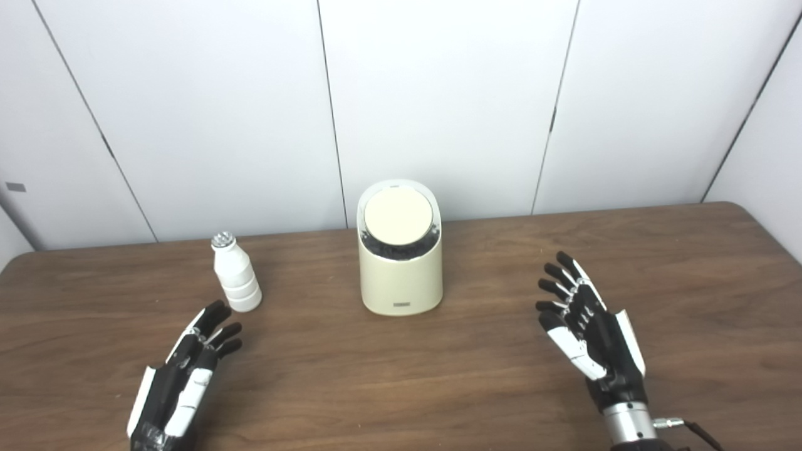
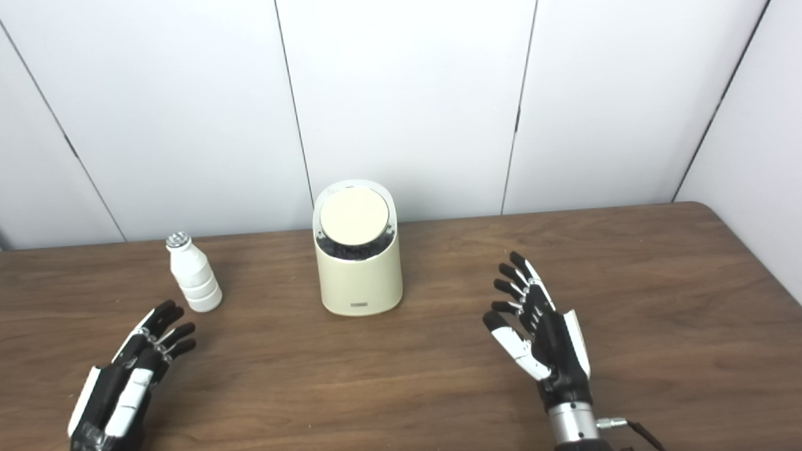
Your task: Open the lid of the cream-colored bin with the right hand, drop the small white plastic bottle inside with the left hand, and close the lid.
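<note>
We see the cream-colored bin (image 1: pixel 400 263) upright at mid-bench (image 1: pixel 401 376), its round lid (image 1: pixel 398 216) shut and tilted toward us. Our right hand (image 1: pixel 589 329), fingers apart and empty, lies well right of the bin and nearer us; the lid lies up and leftward from it. The small white plastic bottle (image 1: pixel 235 274) stands upright just beyond our left hand (image 1: pixel 185 369), likewise spread and empty.
</note>
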